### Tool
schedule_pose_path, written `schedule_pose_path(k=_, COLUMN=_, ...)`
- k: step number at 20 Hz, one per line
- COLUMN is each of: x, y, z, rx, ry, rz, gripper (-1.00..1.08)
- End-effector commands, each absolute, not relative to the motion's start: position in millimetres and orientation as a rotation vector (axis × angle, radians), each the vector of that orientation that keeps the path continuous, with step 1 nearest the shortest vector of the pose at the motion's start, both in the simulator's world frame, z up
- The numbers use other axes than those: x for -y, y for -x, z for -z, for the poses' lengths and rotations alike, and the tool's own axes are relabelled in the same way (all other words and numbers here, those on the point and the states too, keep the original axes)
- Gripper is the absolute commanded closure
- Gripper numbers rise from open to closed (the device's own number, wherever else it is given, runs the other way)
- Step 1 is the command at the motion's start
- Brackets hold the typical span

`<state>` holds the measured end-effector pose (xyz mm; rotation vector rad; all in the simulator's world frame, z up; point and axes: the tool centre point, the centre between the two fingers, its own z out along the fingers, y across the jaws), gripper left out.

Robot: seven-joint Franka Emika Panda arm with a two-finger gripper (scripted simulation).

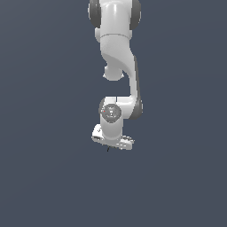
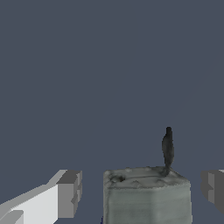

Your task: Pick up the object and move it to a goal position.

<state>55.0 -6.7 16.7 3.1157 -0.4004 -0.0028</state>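
Observation:
The object (image 2: pixel 146 197) is a small greyish block with a thin dark stem (image 2: pixel 167 148) standing up from one corner. In the wrist view it sits between my two grey fingertips (image 2: pixel 70 192), with a gap on each side, so the jaws touch neither face. My gripper (image 2: pixel 142 192) is open and straddles it. In the exterior view the white gripper (image 1: pixel 111 142) points down at the middle of the scene. There the block is hidden under it and only a thin dark sliver, the object's stem (image 1: pixel 108 149), shows just below the hand.
The arm (image 1: pixel 117 53) comes down from the top middle of the exterior view. Plain dark blue-grey ground (image 1: pixel 44 177) lies all around. No goal marker shows in either view.

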Motion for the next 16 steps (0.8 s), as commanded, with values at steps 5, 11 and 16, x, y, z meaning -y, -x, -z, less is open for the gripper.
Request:
schedule_pose_path(k=5, x=6.6, y=-56.7, z=-12.5, rx=0.401, ry=-3.116, rz=0.000, gripper=1.08)
schedule_pose_path(k=11, x=6.6, y=-56.7, z=-12.5, rx=0.401, ry=-3.116, rz=0.000, gripper=1.08)
schedule_pose_path(k=16, x=7.7, y=-57.4, z=-14.3, rx=0.402, ry=-3.116, rz=-0.002, gripper=1.08)
